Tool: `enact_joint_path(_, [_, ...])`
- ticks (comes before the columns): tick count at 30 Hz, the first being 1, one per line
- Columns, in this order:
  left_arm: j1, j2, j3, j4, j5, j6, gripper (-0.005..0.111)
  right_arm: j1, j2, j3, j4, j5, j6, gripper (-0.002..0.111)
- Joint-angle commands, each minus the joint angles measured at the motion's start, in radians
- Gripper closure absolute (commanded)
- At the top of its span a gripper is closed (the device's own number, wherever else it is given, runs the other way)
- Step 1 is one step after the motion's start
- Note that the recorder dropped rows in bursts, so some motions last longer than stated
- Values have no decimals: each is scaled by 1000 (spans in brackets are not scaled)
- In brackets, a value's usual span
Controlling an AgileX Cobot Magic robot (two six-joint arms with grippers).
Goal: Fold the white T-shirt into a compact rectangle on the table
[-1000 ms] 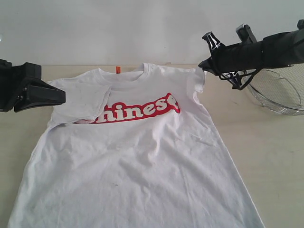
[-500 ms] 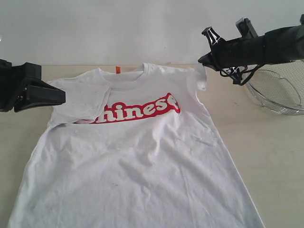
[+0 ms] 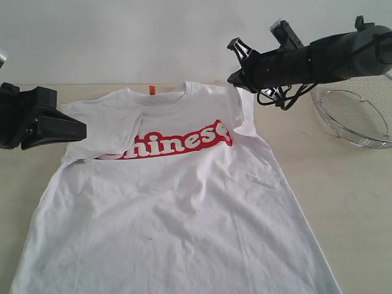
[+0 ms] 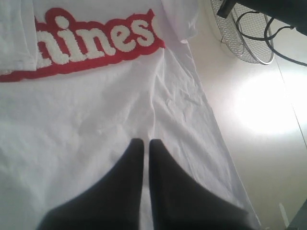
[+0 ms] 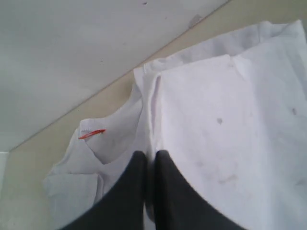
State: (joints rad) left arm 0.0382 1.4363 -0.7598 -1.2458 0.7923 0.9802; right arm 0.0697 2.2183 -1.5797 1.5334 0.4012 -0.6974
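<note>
Now one white T-shirt [image 3: 184, 202], one basket [image 3: 358, 116]; right hand [image 3: 233, 78] pinching sleeve [image 3: 245, 105], left hand [image 3: 81, 130] closed, empty.

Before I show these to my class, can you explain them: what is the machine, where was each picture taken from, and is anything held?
It is a robot with two black arms, each ending in a pincer. One picture comes from a camera off the arms; the other two from cameras on the wrists. A white T-shirt lies on the table, a wire basket beside it. The right gripper is shut on one sleeve, lifted off the table. The left gripper is shut, holding nothing.
</note>
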Motion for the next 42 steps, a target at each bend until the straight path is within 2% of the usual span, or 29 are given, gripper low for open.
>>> enact_joint_path(1, [-5, 2, 2, -2, 16, 7, 102, 22, -11, -5, 1, -22, -98, 95])
enact_joint_path(6, [-5, 2, 2, -2, 18, 7, 102, 22, -11, -5, 1, -16, -98, 46])
enact_joint_path(7, [-5, 2, 2, -2, 18, 7, 102, 22, -11, -5, 1, -16, -98, 41])
enact_joint_path(8, [-5, 2, 2, -2, 18, 7, 102, 22, -11, -5, -3, -10, -98, 41])
enact_joint_path(14, [-5, 2, 2, -2, 16, 7, 102, 11, -18, -5, -3, 18, -91, 60])
enact_joint_path(17, [-5, 2, 2, -2, 16, 7, 102, -2, -18, -3, -62, 68, -45, 81])
enact_joint_path(19, [-5, 2, 2, -2, 16, 7, 102, 0, -9, -3, -166, 86, -6, 104])
enact_joint_path(20, [-5, 2, 2, -2, 16, 7, 102, 5, -2, -3, -204, 84, 9, 108])
enact_joint_path(30, [-5, 2, 2, -2, 18, 7, 102, 67, 66, -3, -245, 68, 33, 108])
enact_joint_path(42, [-5, 2, 2, -2, 18, 7, 102, 70, 98, -2, -283, 125, 73, 108])
